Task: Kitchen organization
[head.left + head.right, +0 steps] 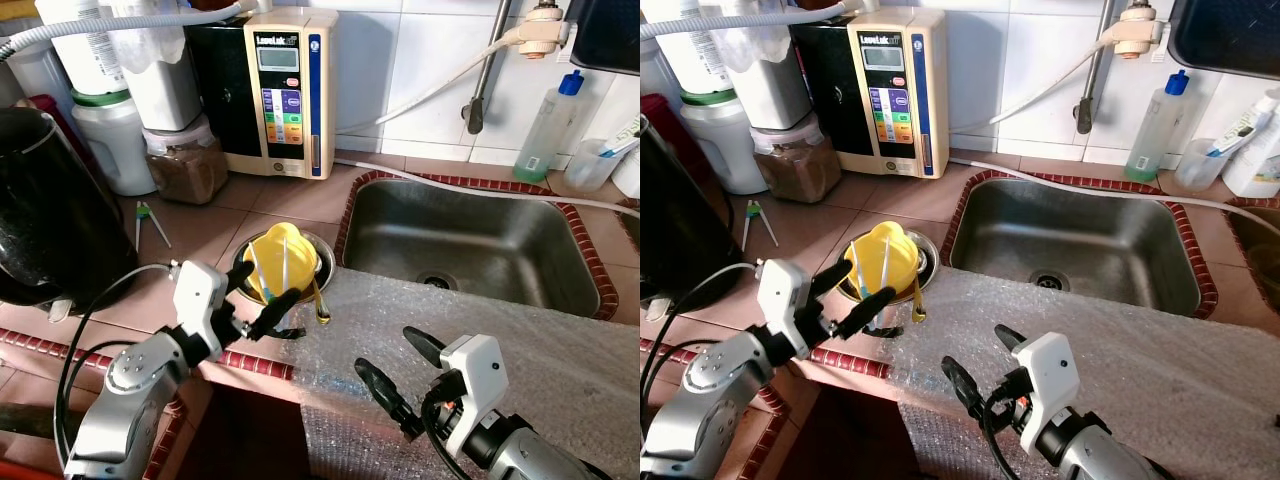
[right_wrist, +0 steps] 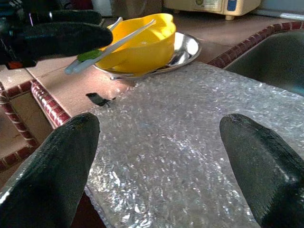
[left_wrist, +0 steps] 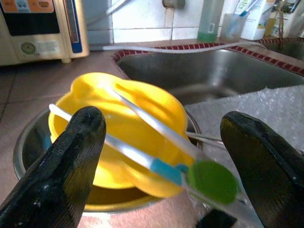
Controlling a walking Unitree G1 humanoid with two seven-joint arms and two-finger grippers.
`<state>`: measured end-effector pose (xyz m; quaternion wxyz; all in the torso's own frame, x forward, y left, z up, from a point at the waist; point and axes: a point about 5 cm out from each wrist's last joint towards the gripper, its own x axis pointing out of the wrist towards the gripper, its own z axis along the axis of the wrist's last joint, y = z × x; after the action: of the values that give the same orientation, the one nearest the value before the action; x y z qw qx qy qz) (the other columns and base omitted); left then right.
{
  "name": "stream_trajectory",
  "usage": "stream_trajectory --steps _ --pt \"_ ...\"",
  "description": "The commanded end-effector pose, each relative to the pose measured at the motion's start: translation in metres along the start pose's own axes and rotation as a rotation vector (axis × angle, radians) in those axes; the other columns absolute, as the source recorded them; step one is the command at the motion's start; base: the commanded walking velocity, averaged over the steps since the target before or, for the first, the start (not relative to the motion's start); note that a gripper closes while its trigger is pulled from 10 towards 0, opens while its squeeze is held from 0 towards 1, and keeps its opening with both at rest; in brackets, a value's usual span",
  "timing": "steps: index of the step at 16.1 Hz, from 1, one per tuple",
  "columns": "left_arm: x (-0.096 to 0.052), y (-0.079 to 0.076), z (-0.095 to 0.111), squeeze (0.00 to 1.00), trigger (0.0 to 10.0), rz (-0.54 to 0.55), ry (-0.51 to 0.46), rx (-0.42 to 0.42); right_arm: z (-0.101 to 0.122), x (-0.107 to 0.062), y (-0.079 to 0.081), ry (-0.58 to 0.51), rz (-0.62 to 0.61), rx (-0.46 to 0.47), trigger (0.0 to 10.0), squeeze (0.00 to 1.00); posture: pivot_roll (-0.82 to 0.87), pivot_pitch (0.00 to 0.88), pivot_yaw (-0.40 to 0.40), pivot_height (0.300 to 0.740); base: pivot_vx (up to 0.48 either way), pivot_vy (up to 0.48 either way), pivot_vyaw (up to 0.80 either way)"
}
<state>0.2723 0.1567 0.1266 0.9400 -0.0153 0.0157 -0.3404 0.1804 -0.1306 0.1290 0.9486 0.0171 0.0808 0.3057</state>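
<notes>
A yellow bowl [image 1: 288, 250] sits inside a steel bowl [image 1: 326, 252] on the tiled counter, left of the sink. Clear plastic tongs [image 3: 156, 166] with a green hinge end [image 3: 211, 180] lie across the yellow bowl. My left gripper [image 1: 258, 294] is open at the bowl's near side, its fingers [image 3: 71, 156] standing either side of the tongs' green end without closing on it. Further right, my right gripper [image 1: 405, 370] is open and hovers over a sheet of bubble wrap [image 1: 520, 330], holding nothing.
The steel sink [image 1: 470, 240] lies behind the bubble wrap. A cream water machine [image 1: 285, 90], jars [image 1: 185, 165] and a black kettle [image 1: 50, 210] stand at the back left. A second pair of tongs [image 1: 145, 220] lies on the tiles. A soap bottle [image 1: 545, 125] stands back right.
</notes>
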Motion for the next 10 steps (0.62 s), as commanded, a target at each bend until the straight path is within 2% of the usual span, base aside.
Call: stream_trajectory --steps 1,5,10 --pt "0.002 0.003 0.007 0.0 10.0 0.024 -0.016 0.007 0.001 0.001 -0.002 -0.008 -0.019 -0.017 10.0 0.0 -0.03 0.025 0.057 0.74 0.0 0.0 0.0" --pt "0.012 0.002 0.012 0.0 10.0 0.033 -0.035 -0.006 0.006 0.003 -0.008 -0.028 -0.061 -0.041 10.0 0.0 -0.04 0.026 0.056 0.74 0.0 0.0 0.0" --pt "0.018 0.001 0.006 0.0 10.0 0.041 0.063 -0.029 0.003 0.004 -0.007 -0.022 -0.065 -0.052 10.0 0.0 -0.04 0.029 0.059 0.74 0.0 0.0 0.0"
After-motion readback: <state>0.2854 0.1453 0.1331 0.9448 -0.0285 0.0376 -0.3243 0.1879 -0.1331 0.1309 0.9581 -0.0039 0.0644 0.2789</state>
